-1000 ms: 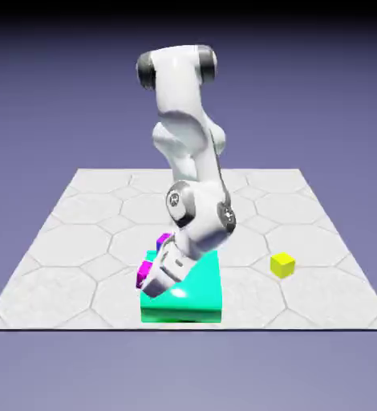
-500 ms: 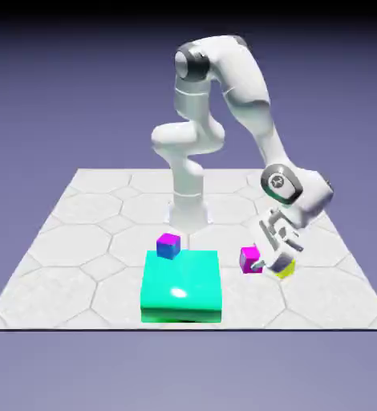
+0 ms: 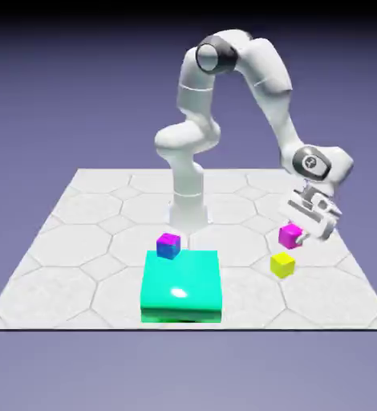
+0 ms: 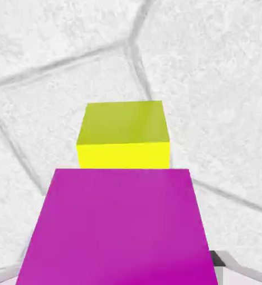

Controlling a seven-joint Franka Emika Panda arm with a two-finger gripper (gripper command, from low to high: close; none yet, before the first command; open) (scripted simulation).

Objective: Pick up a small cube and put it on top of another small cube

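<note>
The end effector (image 3: 302,231) is clamped on the small magenta-pink cube (image 3: 290,235), holding it in the air just above the small all-yellow cube (image 3: 283,264), which rests on the white hexagon-tiled tabletop (image 3: 79,241) below it, not touching.

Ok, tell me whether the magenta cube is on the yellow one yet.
Not yet. The magenta cube hangs in the gripper, above the yellow cube and apart from it.
</note>
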